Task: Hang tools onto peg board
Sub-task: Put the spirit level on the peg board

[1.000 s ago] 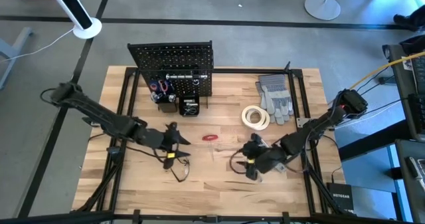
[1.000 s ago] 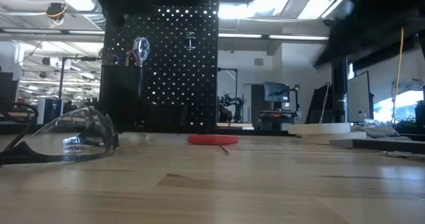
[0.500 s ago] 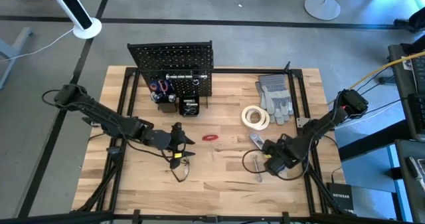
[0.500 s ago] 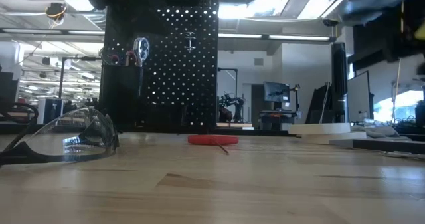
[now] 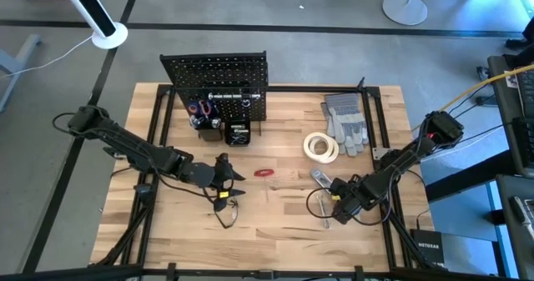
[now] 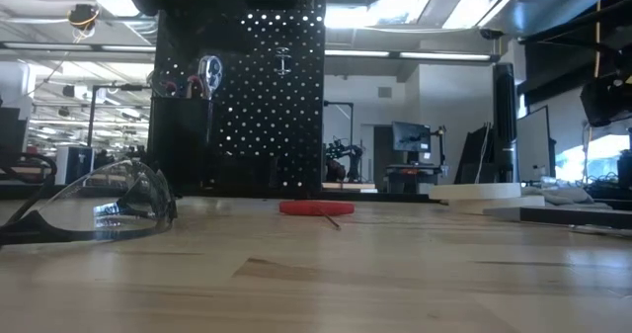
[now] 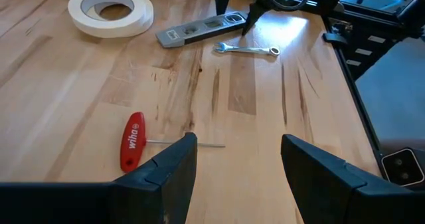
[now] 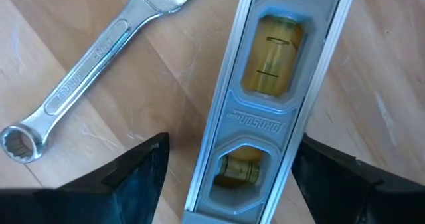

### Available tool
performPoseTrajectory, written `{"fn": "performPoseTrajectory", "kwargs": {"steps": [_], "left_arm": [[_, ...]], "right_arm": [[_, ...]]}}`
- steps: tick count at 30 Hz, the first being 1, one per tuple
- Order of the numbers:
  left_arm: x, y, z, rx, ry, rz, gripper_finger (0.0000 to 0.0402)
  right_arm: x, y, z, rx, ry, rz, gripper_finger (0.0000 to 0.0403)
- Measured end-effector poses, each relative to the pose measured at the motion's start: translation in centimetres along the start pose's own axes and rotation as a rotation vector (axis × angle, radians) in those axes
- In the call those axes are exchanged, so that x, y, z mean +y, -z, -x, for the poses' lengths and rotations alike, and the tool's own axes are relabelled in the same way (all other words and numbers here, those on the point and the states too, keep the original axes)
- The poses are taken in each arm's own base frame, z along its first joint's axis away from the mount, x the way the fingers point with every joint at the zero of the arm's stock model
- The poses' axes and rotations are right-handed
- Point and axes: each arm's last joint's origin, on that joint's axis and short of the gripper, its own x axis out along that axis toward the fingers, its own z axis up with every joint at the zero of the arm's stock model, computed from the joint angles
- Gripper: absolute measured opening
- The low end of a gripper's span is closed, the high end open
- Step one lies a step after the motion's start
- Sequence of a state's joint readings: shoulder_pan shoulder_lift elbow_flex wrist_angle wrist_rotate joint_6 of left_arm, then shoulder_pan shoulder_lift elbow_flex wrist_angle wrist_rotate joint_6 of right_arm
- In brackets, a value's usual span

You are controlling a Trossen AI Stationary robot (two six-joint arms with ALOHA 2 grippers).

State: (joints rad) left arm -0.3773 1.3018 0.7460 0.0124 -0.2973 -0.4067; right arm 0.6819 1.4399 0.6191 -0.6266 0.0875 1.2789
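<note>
The black peg board (image 5: 215, 82) stands upright at the table's far side, with small bins on its front (image 6: 242, 86). A red T-handle key (image 7: 133, 141) lies on the wood just ahead of my open left gripper (image 7: 239, 144), which hovers near the table's middle (image 5: 227, 179). My right gripper (image 8: 232, 144) is open and points down over the silver bar level (image 8: 262, 98). Its fingers stand on either side of the level without touching it. A silver wrench (image 8: 86, 64) lies flat beside the level. The white tape roll (image 5: 320, 147) and the safety glasses (image 6: 89, 209) rest on the table.
Grey work gloves (image 5: 346, 122) lie at the far right, beyond the tape roll. Tools stand in the peg board's bins (image 5: 204, 114). Cables trail off the right arm near the table's right edge (image 5: 392, 173). Bare wood (image 5: 267, 223) lies between the two grippers, toward the near edge.
My right gripper has moved toward the table's right edge, off the spot where the wrench now shows, and has settled over the level. Its dark shape has left the upper right of the low view. The tools on the table have stayed in place.
</note>
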Motion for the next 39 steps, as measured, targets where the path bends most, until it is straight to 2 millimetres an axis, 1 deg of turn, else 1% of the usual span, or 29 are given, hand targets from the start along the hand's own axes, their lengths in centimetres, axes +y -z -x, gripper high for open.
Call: {"fn": "performPoseTrajectory", "kwargs": {"steps": [5, 8, 10, 14, 15, 19, 22, 26, 28, 31, 34, 36, 39], "left_arm": [[0.0, 0.0, 0.0, -0.003, -0.005, 0.010, 0.0205], [0.0, -0.1, 0.0, -0.022, -0.020, 0.017, 0.0205], [0.0, -0.3, 0.0, -0.035, -0.020, 0.021, 0.0205], [0.0, -0.3, 0.0, -0.042, -0.017, 0.024, 0.0205], [0.0, -0.3, 0.0, -0.042, -0.017, 0.023, 0.0205], [0.0, -0.3, 0.0, -0.042, -0.019, 0.024, 0.0205], [0.1, -0.4, 0.0, -0.056, -0.051, 0.039, 0.0205], [0.3, -0.4, 0.0, -0.080, -0.105, 0.057, 0.0205], [0.6, -0.6, -0.2, -0.086, -0.120, 0.107, 0.0205], [1.5, -0.4, -0.9, -0.081, -0.157, 0.203, 0.0205], [2.2, -0.2, -2.1, -0.085, -0.184, 0.282, 0.0205], [2.4, -0.2, -3.0, -0.111, -0.168, 0.327, 0.0205], [2.6, -0.4, -4.5, -0.154, -0.102, 0.398, 0.0205]], "right_arm": [[-0.2, 0.1, -0.4, 0.026, 0.026, 0.012, 0.0304], [-0.2, 0.1, -0.6, 0.025, 0.034, 0.026, 0.0290], [-0.3, 0.1, -0.6, 0.014, 0.045, 0.027, 0.0266], [-0.3, 0.1, -0.6, -0.001, 0.045, 0.029, 0.0194], [-0.3, 0.1, -0.6, -0.003, 0.047, 0.029, 0.0182], [-0.3, 0.1, -0.6, -0.006, 0.050, 0.031, 0.0181], [-0.2, 0.0, -0.4, -0.006, 0.058, 0.039, 0.0181], [0.4, -0.4, 0.8, -0.018, 0.115, 0.069, 0.0181], [0.6, -0.7, 1.6, -0.051, 0.170, 0.092, 0.0181], [2.0, -1.5, 3.2, -0.149, 0.139, 0.150, 0.0181], [2.9, -2.2, 4.2, -0.266, 0.155, 0.268, 0.0181], [3.8, -2.7, 4.7, -0.366, 0.125, 0.338, 0.0181], [4.6, -3.2, 4.9, -0.461, 0.119, 0.473, 0.0181]]}}
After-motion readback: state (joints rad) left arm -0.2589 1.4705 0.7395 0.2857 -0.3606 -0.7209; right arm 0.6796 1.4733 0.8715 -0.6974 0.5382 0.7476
